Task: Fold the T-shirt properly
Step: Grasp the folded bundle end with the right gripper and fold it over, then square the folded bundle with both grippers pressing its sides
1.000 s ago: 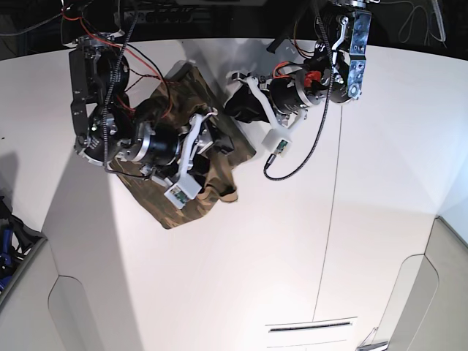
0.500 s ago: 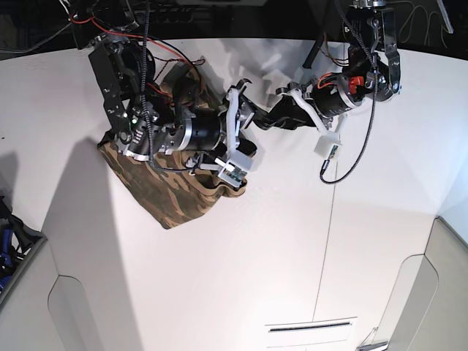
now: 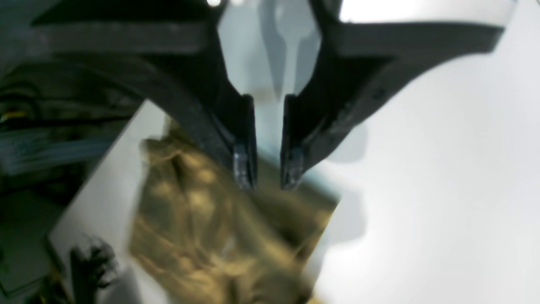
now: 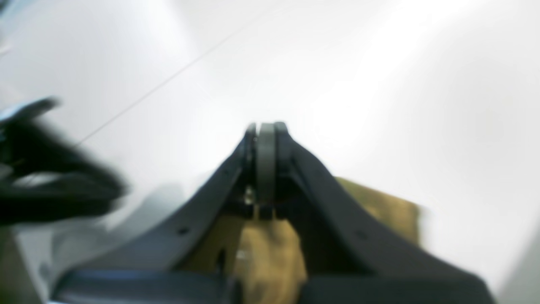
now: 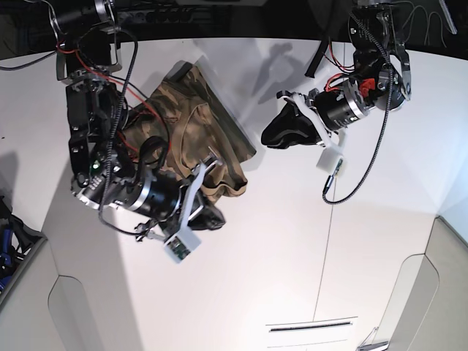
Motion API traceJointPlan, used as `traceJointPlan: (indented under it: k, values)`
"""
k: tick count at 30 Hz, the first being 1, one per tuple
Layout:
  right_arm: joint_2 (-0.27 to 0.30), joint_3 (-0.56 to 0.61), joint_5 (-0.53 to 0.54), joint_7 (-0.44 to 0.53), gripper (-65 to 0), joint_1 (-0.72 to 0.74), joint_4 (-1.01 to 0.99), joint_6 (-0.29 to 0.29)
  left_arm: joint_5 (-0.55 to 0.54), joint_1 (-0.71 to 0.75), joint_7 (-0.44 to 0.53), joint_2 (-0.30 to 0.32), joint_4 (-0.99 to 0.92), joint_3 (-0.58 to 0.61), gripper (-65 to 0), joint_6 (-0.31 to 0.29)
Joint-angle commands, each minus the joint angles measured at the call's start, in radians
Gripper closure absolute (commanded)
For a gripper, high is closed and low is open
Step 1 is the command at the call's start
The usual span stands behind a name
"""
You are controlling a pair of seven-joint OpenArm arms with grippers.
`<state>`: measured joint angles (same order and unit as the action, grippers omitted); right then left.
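The camouflage T-shirt (image 5: 197, 135) lies bunched in a compact heap on the white table (image 5: 292, 256), at the back left. My left gripper (image 5: 272, 136) hovers just right of the shirt's right edge. In the left wrist view it (image 3: 266, 173) is open by a narrow gap with nothing between the fingers, and the shirt (image 3: 219, 236) lies blurred below. My right gripper (image 5: 216, 218) is just in front of the shirt's front edge. In the right wrist view it (image 4: 265, 126) is shut and empty, pointing out over bare table, with the shirt (image 4: 270, 253) behind the fingers.
The table's left edge (image 5: 55, 197) runs close beside the right arm's body. A seam line (image 5: 325, 248) crosses the table from back to front. Dark clutter sits beyond the table's back edge (image 5: 219, 22) and at the far left (image 5: 11, 234).
The right arm has swung off the shirt toward the front and its gripper is clear of the cloth. The shirt's front-left part has been drawn up into a smaller heap. The left gripper has pulled back right.
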<state>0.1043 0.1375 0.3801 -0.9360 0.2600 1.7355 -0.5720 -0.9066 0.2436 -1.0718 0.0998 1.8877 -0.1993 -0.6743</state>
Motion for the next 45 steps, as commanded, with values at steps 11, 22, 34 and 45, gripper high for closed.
traceJointPlan:
  k: [11, 22, 34, 45]
  values:
    - [0.000, -0.190, 0.013, 0.148, 0.0, 0.161, -0.282, 0.000, 0.007, 0.065, 0.048, -0.003, 0.090, 0.304, -10.4, -0.024]
    - [-0.008, -0.181, 0.021, 0.319, 0.0, 0.204, -0.612, -0.012, 0.481, 0.014, 0.341, -0.003, -0.010, 0.672, -10.4, 0.108]
    - [0.032, -0.183, 0.040, 0.203, 0.0, 0.190, -0.711, -0.020, 0.593, -0.109, 0.350, -0.002, -0.216, 0.639, -10.4, 0.201]
    - [0.081, -0.184, 0.214, 0.116, 0.0, 0.090, -0.656, -0.035, 0.612, -0.114, 0.358, -0.002, -0.220, 0.366, -10.4, 0.219]
